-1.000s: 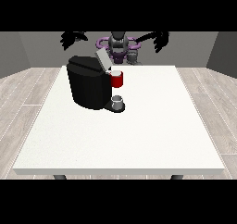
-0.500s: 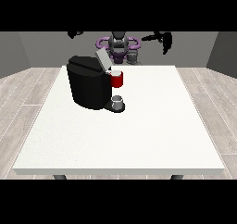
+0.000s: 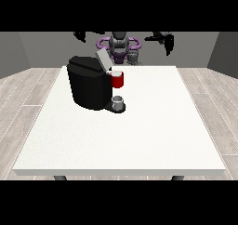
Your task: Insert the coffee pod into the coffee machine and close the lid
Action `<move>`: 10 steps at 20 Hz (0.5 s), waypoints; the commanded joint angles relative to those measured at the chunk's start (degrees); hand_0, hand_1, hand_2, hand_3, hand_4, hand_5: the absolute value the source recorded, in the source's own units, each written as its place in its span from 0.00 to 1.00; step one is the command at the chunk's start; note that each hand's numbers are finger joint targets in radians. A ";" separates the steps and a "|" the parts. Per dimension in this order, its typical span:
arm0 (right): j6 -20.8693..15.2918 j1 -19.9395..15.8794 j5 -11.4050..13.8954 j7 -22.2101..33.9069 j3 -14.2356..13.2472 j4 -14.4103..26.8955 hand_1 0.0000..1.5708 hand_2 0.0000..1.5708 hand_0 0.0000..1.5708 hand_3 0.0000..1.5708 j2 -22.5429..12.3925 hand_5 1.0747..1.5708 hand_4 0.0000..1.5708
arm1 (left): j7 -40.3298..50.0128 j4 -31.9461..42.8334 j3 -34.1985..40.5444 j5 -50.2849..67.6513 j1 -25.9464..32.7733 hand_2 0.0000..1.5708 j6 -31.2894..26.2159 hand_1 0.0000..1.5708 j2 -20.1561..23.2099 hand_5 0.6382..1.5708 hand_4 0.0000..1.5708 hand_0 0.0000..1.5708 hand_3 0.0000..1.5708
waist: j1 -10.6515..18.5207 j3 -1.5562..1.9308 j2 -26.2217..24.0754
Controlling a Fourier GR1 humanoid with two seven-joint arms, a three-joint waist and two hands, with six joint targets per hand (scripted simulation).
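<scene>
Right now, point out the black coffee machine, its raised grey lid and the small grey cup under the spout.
Black coffee machine (image 3: 88, 87), front view, on its dark front body.
Raised grey lid (image 3: 102, 59), front view, mid-panel of the tilted flap.
Small grey cup (image 3: 118, 101), front view, on its side wall.

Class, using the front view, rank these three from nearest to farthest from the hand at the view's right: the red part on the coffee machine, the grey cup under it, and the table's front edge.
From the hand at the view's right:
1. Red part, on the coffee machine's front, left of and below the hand.
2. Grey cup, directly beneath the red part.
3. Table's front edge, closest to the camera.
</scene>
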 commanded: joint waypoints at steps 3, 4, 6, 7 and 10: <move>0.39 -2.66 -0.31 -4.26 -1.26 5.86 0.00 0.00 0.00 0.00 1.77 1.00 0.00 | 1.88 -8.54 -4.42 4.49 3.76 0.00 -0.07 0.00 -0.99 1.00 0.07 0.00 0.00 | 1.93 0.02 4.28; 0.96 -2.82 -1.15 -2.35 -2.13 5.06 0.00 0.00 0.00 0.00 1.06 1.00 0.00 | 4.93 -11.42 -2.88 4.83 6.20 0.00 -2.87 0.00 0.17 1.00 0.07 0.00 0.00 | 1.91 0.02 2.93; 0.92 -6.05 -1.57 -0.23 -2.90 6.77 0.00 0.00 0.00 0.00 0.81 1.00 0.00 | 5.07 -13.46 -2.91 5.99 6.65 0.00 -2.43 0.00 -0.06 1.00 0.00 0.00 0.00 | 2.20 0.01 4.57; 3.27 -5.29 -3.50 -3.56 -6.52 10.14 0.00 0.00 0.00 0.00 -2.17 1.00 0.00 | 6.89 -15.28 -5.41 6.85 7.29 0.00 -1.13 0.00 -0.97 1.00 0.00 0.00 0.00 | 3.55 0.03 4.62; 2.30 -8.37 -3.04 0.05 -4.79 9.30 0.00 0.00 0.00 0.00 -0.18 1.00 0.00 | 7.55 -17.40 -3.89 6.96 8.09 0.00 1.35 0.00 -0.97 1.00 0.00 0.00 0.00 | 0.34 0.01 6.92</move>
